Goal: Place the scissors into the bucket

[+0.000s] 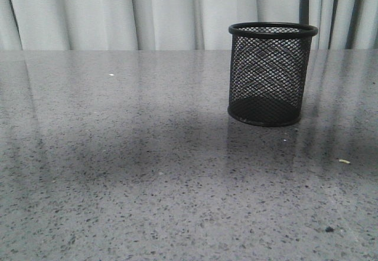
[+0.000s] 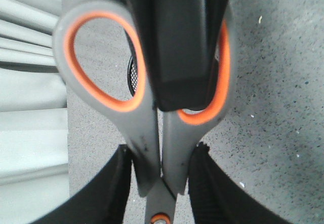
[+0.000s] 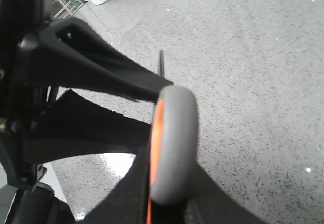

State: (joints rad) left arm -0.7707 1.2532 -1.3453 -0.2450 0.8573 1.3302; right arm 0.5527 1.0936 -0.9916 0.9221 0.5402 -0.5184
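Observation:
The bucket (image 1: 269,78), a black wire-mesh cup, stands upright on the table at the back right and looks empty. Neither gripper nor the scissors show in the front view. In the left wrist view my left gripper (image 2: 161,183) is shut on the scissors (image 2: 147,143), its black fingers (image 2: 111,193) pressing the grey handle necks just above the reddish pivot. A black finger of my right gripper (image 2: 177,41) covers one orange-lined loop. In the right wrist view my right gripper (image 3: 172,198) is shut on a grey handle loop (image 3: 174,143), seen edge-on. A blade tip (image 3: 161,62) points away.
The grey speckled table (image 1: 118,172) runs wide in front of the bucket, with pale curtains (image 1: 118,13) behind it. The left arm's black gripper body (image 3: 91,72) sits close beside the right gripper. A small pale crumb (image 1: 344,161) lies at the right.

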